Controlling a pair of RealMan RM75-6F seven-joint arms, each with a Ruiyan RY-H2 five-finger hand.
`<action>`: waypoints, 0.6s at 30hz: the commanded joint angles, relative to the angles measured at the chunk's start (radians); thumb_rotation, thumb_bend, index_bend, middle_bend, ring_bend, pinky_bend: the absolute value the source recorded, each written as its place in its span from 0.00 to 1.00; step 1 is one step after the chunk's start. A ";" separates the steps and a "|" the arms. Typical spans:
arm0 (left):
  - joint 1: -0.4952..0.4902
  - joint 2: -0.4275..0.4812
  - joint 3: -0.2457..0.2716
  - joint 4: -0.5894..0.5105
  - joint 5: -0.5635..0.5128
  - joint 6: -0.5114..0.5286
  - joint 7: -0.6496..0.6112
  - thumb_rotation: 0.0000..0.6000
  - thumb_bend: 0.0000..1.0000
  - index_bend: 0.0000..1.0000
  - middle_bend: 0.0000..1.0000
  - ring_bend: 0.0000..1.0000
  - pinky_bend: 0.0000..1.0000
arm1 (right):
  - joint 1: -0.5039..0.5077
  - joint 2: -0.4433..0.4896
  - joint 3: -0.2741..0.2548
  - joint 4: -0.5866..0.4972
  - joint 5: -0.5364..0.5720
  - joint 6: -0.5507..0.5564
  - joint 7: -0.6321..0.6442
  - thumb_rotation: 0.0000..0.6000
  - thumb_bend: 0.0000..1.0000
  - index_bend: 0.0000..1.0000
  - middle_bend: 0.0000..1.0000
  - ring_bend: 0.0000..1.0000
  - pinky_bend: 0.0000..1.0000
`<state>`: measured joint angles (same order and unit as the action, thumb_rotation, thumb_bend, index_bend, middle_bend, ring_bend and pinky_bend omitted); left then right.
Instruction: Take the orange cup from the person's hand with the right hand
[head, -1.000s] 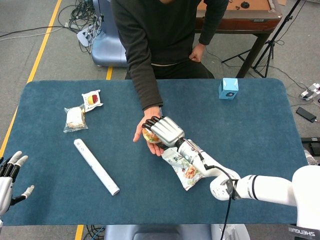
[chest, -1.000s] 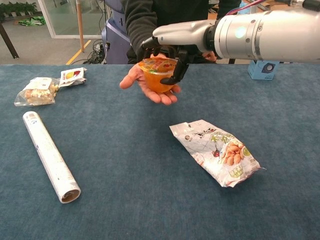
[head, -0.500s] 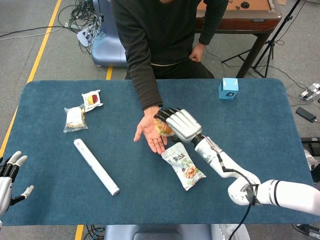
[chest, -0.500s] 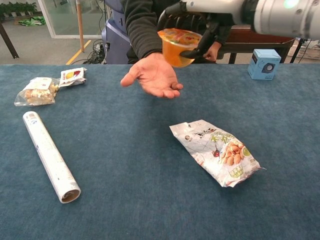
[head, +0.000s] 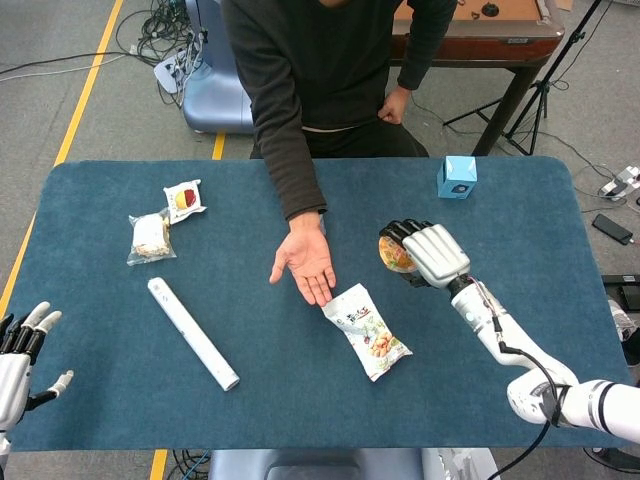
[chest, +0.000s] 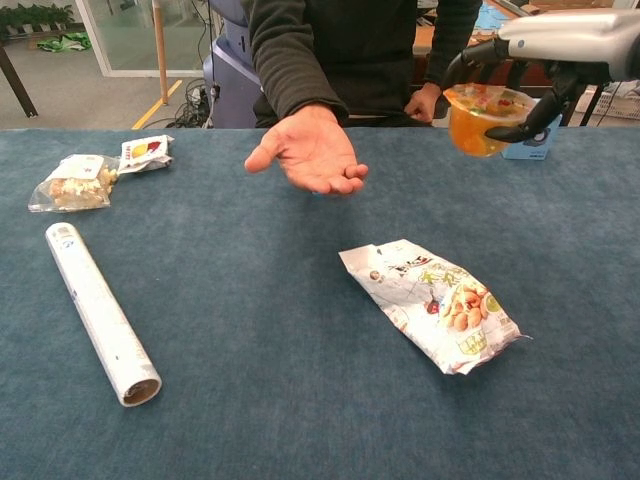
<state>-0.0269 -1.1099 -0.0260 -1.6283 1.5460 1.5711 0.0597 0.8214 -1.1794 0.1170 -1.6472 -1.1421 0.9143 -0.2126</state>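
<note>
My right hand (head: 428, 253) (chest: 520, 90) grips the orange cup (head: 393, 254) (chest: 476, 118) from the side and holds it in the air, well to the right of the person's hand (head: 305, 262) (chest: 310, 152). The cup has a printed foil lid and stays upright. The person's palm lies open and bare over the table. My left hand (head: 22, 345) hovers at the table's near left corner with fingers spread, holding nothing; the chest view does not show it.
A snack bag (head: 366, 331) (chest: 437, 302) lies below the person's hand. A white roll (head: 193, 333) (chest: 99, 311) lies to the left. Two small packets (head: 152, 236) (head: 184, 198) sit at the far left. A blue box (head: 457, 177) (chest: 530, 140) stands at the back right.
My right hand lifted the orange cup off the person's palm and carried it right, away from the person. The palm is now bare. My left hand stayed put.
</note>
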 joint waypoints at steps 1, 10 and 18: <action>0.000 -0.001 0.001 -0.003 0.004 0.002 0.003 1.00 0.21 0.14 0.07 0.09 0.02 | -0.012 -0.065 -0.022 0.093 -0.012 -0.035 0.032 1.00 0.56 0.51 0.32 0.26 0.58; 0.006 0.002 0.001 -0.004 -0.001 0.007 0.003 1.00 0.21 0.14 0.07 0.09 0.02 | -0.001 -0.212 -0.022 0.283 -0.045 -0.095 0.100 1.00 0.55 0.51 0.31 0.25 0.50; 0.002 -0.002 0.000 -0.001 -0.004 -0.002 0.007 1.00 0.21 0.14 0.07 0.09 0.02 | 0.008 -0.310 -0.022 0.410 -0.072 -0.128 0.126 1.00 0.55 0.40 0.27 0.17 0.40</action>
<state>-0.0248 -1.1116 -0.0254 -1.6294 1.5424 1.5688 0.0670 0.8269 -1.4727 0.0958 -1.2546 -1.2074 0.7952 -0.0914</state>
